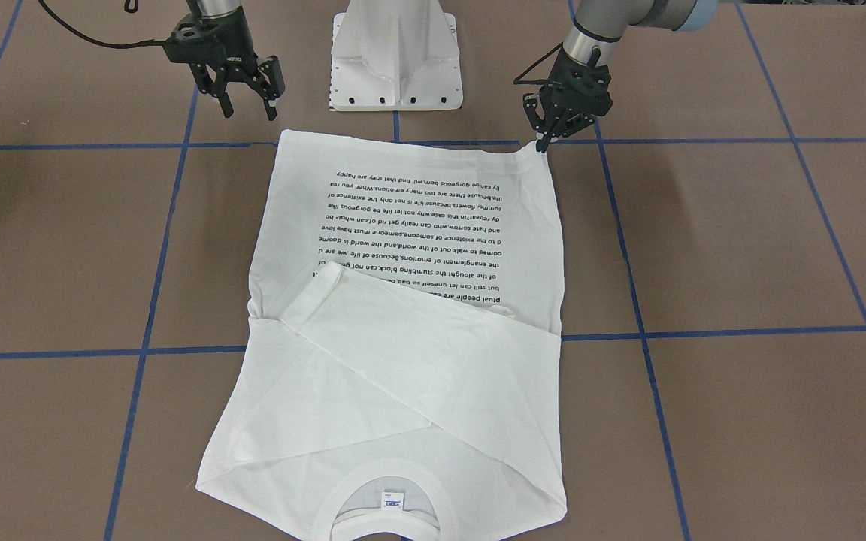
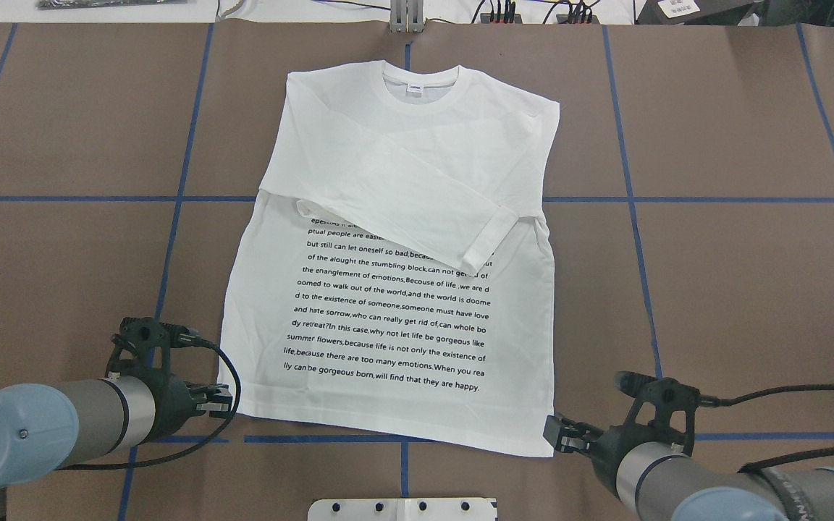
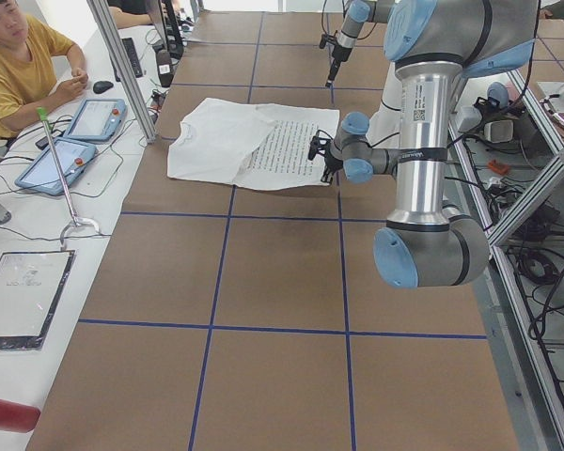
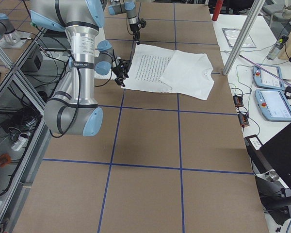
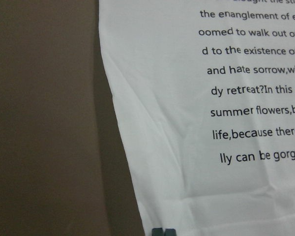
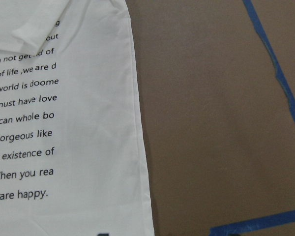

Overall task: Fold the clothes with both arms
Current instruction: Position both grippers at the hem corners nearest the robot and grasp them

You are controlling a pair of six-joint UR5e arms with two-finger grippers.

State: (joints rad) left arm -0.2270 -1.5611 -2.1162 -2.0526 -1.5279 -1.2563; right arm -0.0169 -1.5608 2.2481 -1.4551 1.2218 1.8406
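The white long-sleeved T-shirt (image 2: 402,217) lies flat on the brown table, printed text up, collar (image 2: 420,79) at the far side. Both sleeves are folded across the chest. My left gripper (image 1: 543,143) is shut on the hem corner on its side, and the cloth rises slightly to it. In the left wrist view its fingertips (image 5: 163,231) meet on the hem of the shirt (image 5: 196,147). My right gripper (image 1: 249,111) hangs open just behind the other hem corner (image 1: 284,135), touching nothing. The right wrist view shows the shirt's side edge (image 6: 137,123).
The white pedestal base (image 1: 395,60) stands between the arms behind the hem. Blue tape lines (image 2: 402,438) cross the brown table. A person (image 3: 19,66) sits beyond the collar end at a side table with tablets (image 3: 70,150) and cables.
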